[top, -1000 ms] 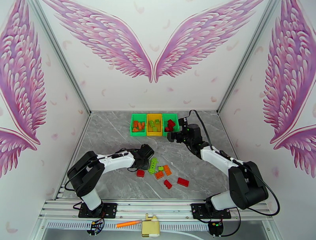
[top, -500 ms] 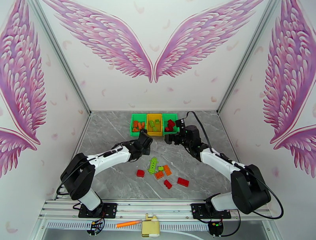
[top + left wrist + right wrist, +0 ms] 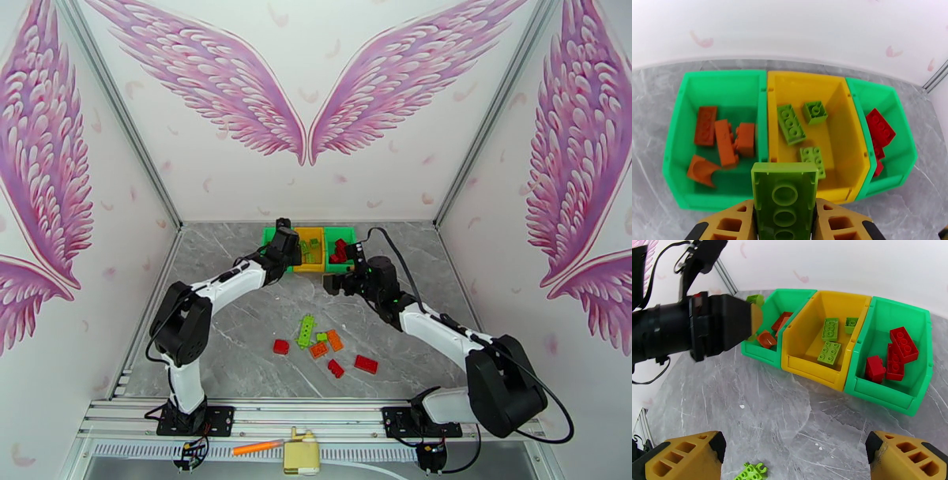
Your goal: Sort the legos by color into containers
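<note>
Left hand [image 3: 785, 215] is clamped on a light-green brick [image 3: 784, 189], fingers on its long sides, hollow underside toward the wrist camera. It hangs over the near rim of the bin row, and in the wrist view the brick's front edge sits about over the wall between the left green bin [image 3: 723, 73] and the yellow bin [image 3: 805, 75]. Sorting so far reads consistent: orange bricks [image 3: 725, 140] in the left green bin, green bricks [image 3: 790, 123] in the yellow one, red bricks [image 3: 880, 128] in the right green bin [image 3: 904, 134]. So the step in hand is a drop into yellow. My take: don't release here, since it could hit the divider and tip in with the orange. Shift toward the robot's right and a bit farther in until the brick is centred over the open floor of the yellow bin, then come down inside the walls before letting go so it doesn't bounce out. Open just enough to free it, then lift straight up. Right hand [image 3: 794, 445] is wide open and empty, hovering over the desk [image 3: 221, 276] just in front of the bins. It's near the left arm, so keep the sideways shift small. The loose legos [image 3: 320, 343] wait mid-desk.
</note>
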